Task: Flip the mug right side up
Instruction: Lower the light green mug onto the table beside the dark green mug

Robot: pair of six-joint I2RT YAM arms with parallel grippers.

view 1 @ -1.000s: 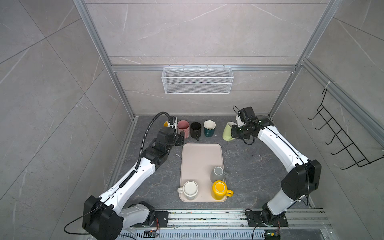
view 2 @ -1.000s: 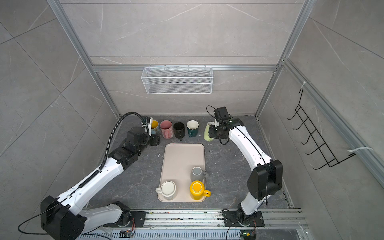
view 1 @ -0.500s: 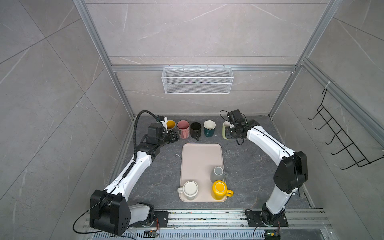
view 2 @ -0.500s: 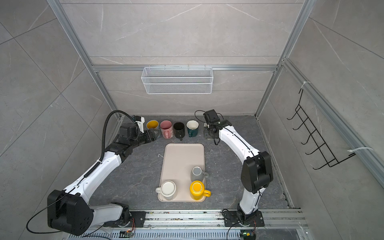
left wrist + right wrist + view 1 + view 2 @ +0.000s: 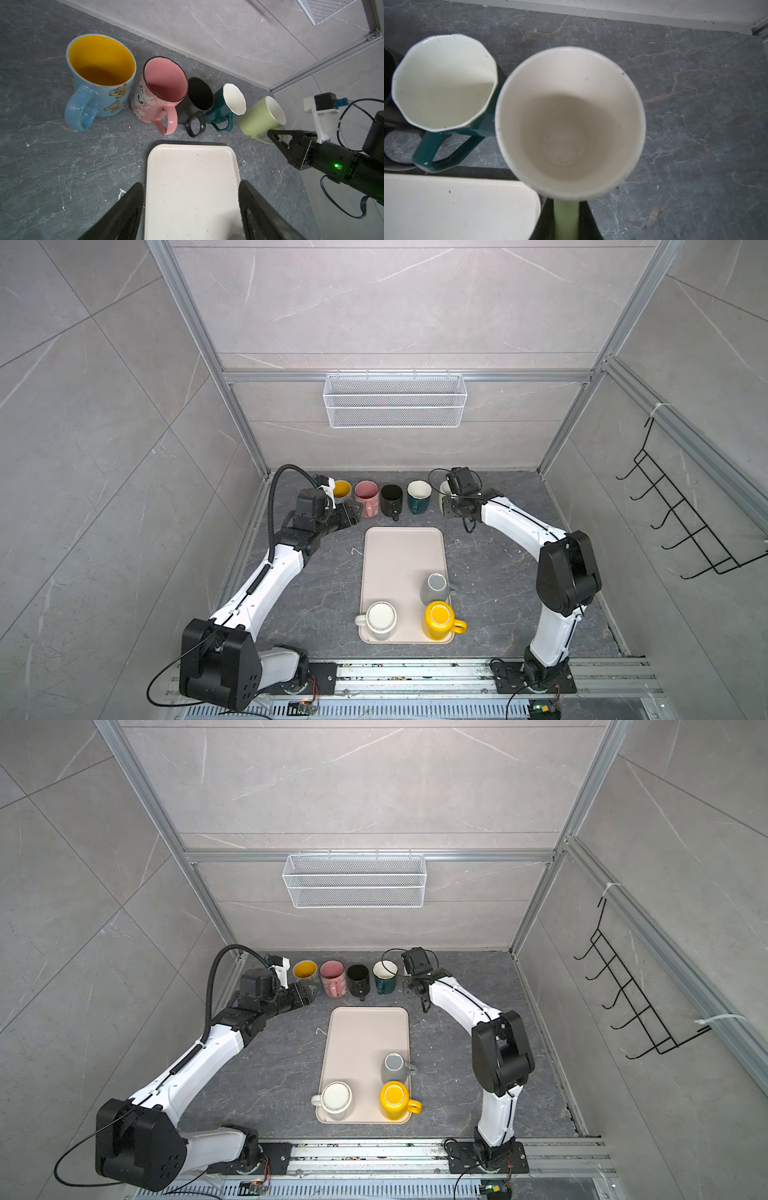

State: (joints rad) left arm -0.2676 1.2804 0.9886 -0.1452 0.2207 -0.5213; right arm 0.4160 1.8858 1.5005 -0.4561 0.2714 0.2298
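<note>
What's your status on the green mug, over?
Copy: right gripper shut on green mug handle; left gripper open, empty. Green mug mouth up, end of back row. Close alongside: teal mug; tray just in front.

Overhead stereo pair, close wrist views

The blue mug (image 5: 113, 101) bore butterflies and a yellow inside, the pink mug (image 5: 140, 99) white cartoon prints, the green mug (image 5: 255, 118) a cream inside.
</note>
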